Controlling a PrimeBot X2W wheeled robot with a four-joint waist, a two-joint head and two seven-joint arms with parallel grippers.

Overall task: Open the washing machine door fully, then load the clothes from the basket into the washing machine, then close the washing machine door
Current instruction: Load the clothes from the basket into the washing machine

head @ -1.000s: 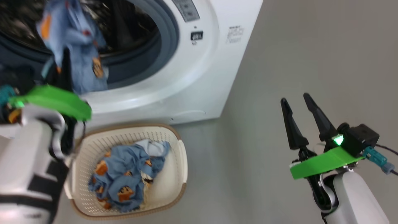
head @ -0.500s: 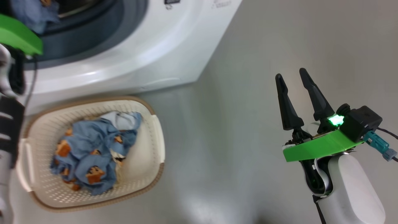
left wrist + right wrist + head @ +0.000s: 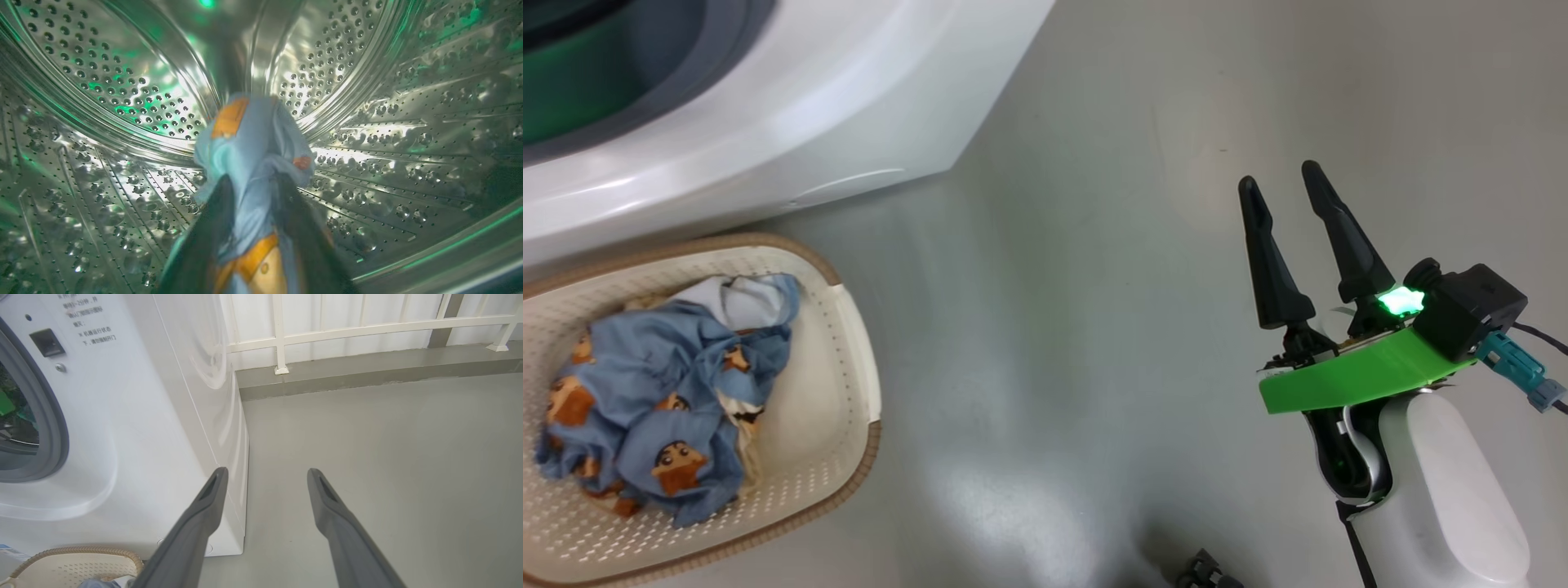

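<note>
Left gripper (image 3: 254, 179): its two dark fingers rise blurred from the bottom centre of the left wrist view. A light blue garment (image 3: 253, 139) with orange patches lies between them and bulges up past the tips. The fingers stand somewhat apart with cloth filling the gap. Whether they pinch the cloth or only flank it cannot be told from the blur.

Around them, the steel drum (image 3: 367, 122) fills the frame. Its perforated wall curves on all sides, with green glints at the top and along the lower right rim.

Right gripper (image 3: 1280, 175): at the right of the head view, fingers pointing up the frame, spread wide, nothing between them. It hangs over the bare grey floor (image 3: 1094, 245), well apart from everything else. A green light glows at its base.

Basket (image 3: 858, 384): lower left of the head view, standing on the floor just in front of the washing machine (image 3: 768, 147). The clothes (image 3: 654, 400), blue with orange-brown figures and a cream-white part at the top, lie bundled inside it.

The machine takes up the upper left, and its grey-blue gasket (image 3: 686, 65) shows at the top corner.

In the right wrist view a white railing (image 3: 327, 332) runs across the top, behind the machine.
</note>
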